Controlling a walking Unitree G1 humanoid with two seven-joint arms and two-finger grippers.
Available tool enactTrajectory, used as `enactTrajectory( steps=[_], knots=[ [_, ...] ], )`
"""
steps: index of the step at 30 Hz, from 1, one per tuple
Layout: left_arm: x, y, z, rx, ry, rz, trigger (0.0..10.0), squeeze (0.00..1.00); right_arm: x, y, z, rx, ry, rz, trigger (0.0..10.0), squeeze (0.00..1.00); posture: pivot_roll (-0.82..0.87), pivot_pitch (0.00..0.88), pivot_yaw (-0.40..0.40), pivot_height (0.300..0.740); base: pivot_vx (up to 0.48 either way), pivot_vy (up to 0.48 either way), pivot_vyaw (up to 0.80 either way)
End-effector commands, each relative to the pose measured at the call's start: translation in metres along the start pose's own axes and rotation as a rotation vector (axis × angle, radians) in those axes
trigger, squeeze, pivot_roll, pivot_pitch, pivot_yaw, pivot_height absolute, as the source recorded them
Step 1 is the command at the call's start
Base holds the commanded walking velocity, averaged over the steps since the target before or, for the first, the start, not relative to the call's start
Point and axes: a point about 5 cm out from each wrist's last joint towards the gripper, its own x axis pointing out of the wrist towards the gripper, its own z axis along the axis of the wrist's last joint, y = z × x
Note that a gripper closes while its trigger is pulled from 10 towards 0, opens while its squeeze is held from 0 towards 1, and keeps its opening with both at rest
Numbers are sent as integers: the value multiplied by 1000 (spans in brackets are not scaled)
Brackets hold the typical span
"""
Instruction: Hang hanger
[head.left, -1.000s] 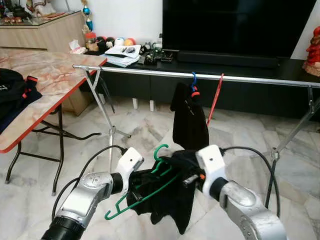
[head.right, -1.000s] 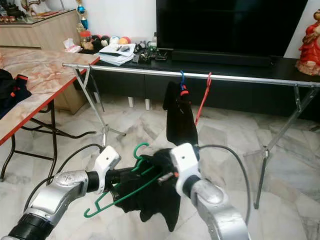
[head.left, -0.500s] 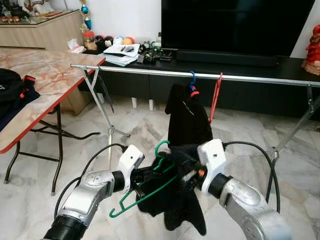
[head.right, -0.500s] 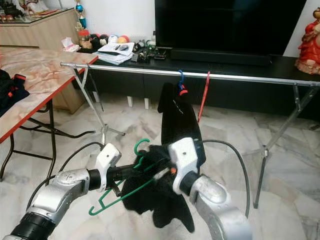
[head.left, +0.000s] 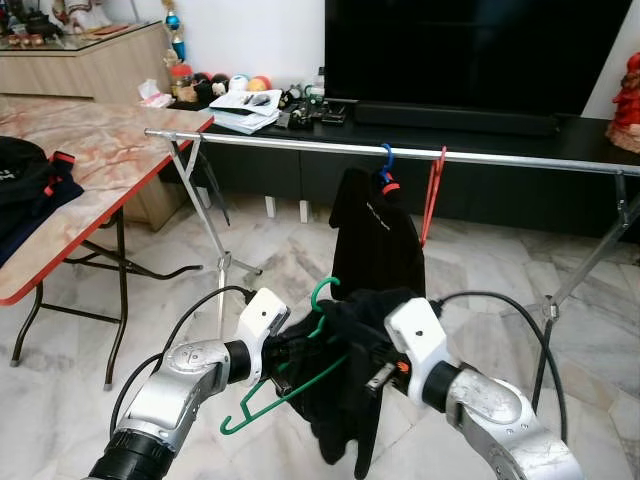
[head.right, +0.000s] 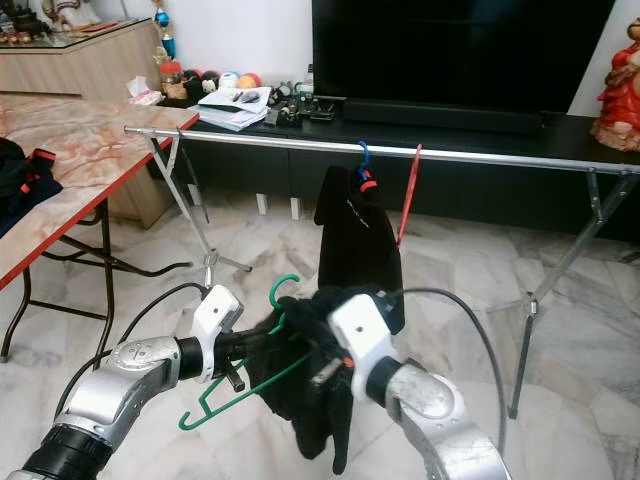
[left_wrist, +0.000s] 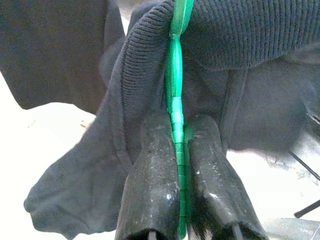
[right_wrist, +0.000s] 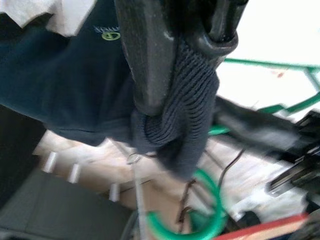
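A green hanger (head.left: 285, 385) with a dark garment (head.left: 352, 390) draped on it hangs between my two arms, low over the floor. My left gripper (left_wrist: 176, 150) is shut on the green hanger's bar, its fingers (left_wrist: 152, 180) pressed against the plastic. My right gripper (right_wrist: 187, 37) is shut on the ribbed collar of the dark garment (right_wrist: 175, 105). Beyond them runs the silver clothes rail (head.left: 300, 143), carrying another black garment (head.left: 378, 240) on a blue hanger (head.left: 387, 158) and a bare red hanger (head.left: 432, 195).
A folding table with a marble-look top (head.left: 90, 150) and a pile of dark clothes stands at the left. Behind the rail is a low dark TV cabinet (head.left: 500, 125) with a large screen. The rail's crossed legs (head.left: 215, 250) stand on the tiled floor.
My right gripper has barely moved, and the dark garment hangs on the green hanger much as before. The left gripper keeps its hold almost unmoved.
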Motion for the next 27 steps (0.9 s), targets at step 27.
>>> enactTrajectory(
  steps=[27],
  knots=[
    [0, -9, 18, -9, -79, -83, 10000, 0, 35, -15, 58, -212, -55, -72, 10000, 0, 64, 43, 51, 740, 0, 0, 0]
  ],
)
